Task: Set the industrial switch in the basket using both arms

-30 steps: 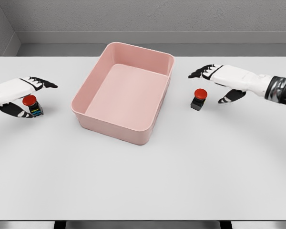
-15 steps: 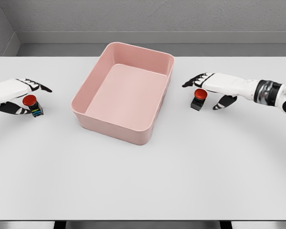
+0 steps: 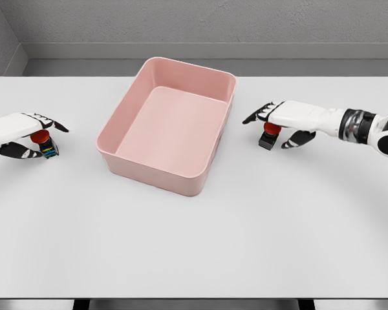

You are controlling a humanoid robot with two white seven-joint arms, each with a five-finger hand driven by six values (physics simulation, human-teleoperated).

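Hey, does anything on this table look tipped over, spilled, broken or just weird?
Nothing stands out. The pink basket sits flat and empty, rotated slightly on the table. Both red-button switches stand upright, one under each hand.

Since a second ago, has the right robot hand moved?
Yes. The right robot hand has come down and left toward the pink basket, now closing over the red-topped switch beside it.
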